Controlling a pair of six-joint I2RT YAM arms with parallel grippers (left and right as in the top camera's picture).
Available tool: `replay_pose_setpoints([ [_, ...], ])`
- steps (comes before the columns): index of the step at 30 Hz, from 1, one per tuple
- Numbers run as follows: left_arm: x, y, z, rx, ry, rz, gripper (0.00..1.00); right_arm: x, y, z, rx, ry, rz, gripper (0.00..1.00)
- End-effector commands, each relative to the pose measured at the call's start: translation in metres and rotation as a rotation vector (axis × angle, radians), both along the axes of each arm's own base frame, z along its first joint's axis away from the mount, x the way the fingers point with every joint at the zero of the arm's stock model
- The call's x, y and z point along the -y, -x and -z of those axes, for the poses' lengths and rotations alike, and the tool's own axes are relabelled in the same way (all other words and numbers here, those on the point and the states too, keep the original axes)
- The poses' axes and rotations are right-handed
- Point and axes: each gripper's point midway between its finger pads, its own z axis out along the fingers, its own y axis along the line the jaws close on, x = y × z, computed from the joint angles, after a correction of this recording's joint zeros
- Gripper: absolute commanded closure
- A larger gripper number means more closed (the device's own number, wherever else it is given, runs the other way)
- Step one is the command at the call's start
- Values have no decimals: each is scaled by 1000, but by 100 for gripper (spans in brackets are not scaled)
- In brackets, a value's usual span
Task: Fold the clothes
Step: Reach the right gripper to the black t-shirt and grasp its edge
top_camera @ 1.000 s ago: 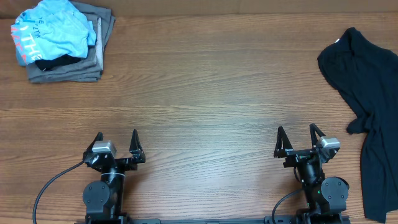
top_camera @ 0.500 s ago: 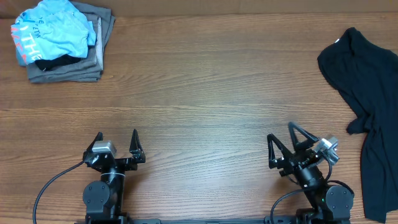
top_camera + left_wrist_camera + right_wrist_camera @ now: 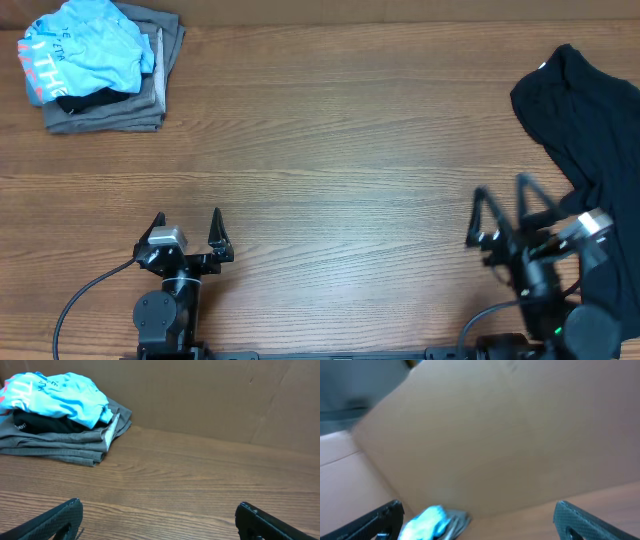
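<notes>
One black T-shirt lies crumpled at the right edge of the wood-grain table and runs out of the overhead view on that side. Its long axis runs far-to-near along the edge. The neck end points to the far side, with the small white neck tag at the far-left corner. The fabric is soft, matte and plain, bunched into folds at mid-length, and the outline is irregular. The right gripper sits just left of the shirt's near half, its two thin black fingers spread wide with nothing between them. The right wrist view is too blurred to add detail. The left gripper stands well apart at near left, fingers likewise spread and empty. At the far-left corner a folded grey garment carries a rumpled light blue shirt with red lettering.
</notes>
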Motion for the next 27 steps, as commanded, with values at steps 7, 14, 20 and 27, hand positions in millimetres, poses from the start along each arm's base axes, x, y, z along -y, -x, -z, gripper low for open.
replay_pose_setpoints([
  [7, 1, 0, 0, 4, -23, 7, 0, 92, -105, -28, -449, 302, 540, 0],
  [14, 1, 0, 0, 4, -23, 6, 0, 173, -180, 38, -941, 347, 652, 0],
  [20, 1, 0, 0, 4, -23, 7, 0, 221, -202, 115, -1178, 409, 655, 0],
  [27, 1, 0, 0, 4, -23, 6, 0, 280, -213, 197, -1313, 405, 664, 0],
])
